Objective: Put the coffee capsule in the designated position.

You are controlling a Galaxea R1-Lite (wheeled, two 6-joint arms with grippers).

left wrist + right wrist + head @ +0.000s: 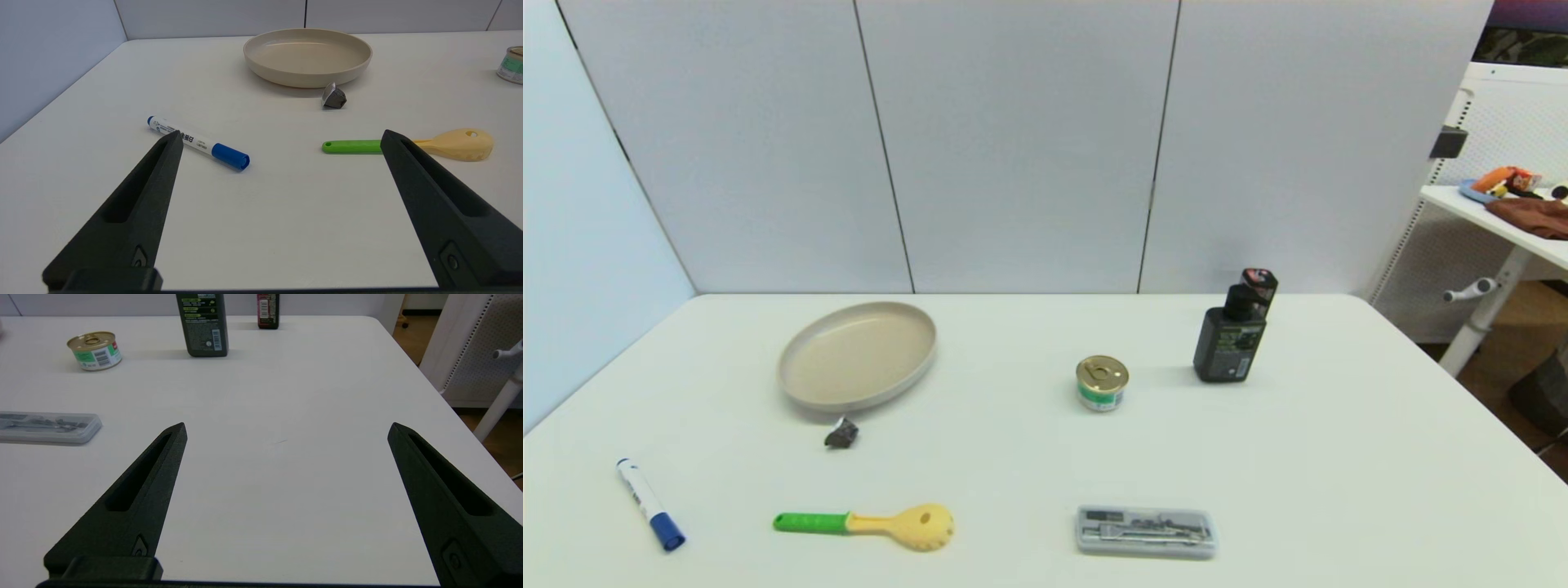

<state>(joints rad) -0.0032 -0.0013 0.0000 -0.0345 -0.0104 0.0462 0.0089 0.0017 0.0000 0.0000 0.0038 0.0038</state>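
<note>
The coffee capsule point(841, 433) is a tiny dark grey cone lying on the white table just in front of the beige plate point(805, 390); the left wrist view shows the capsule point(334, 97) too, well beyond my fingers. My left gripper point(282, 136) is open with nothing in it, near the table's front left. My right gripper point(287, 428) is open over bare tabletop at the front right. Neither arm shows in the head view. The designated position carries no mark that I can see.
A blue-capped marker point(649, 504) lies front left. A green-handled yellow spoon point(870, 522) lies in front of the capsule. A grey case point(1146, 532), a gold-lidded tin point(1102, 382) and a dark bottle point(1230, 339) stand to the right.
</note>
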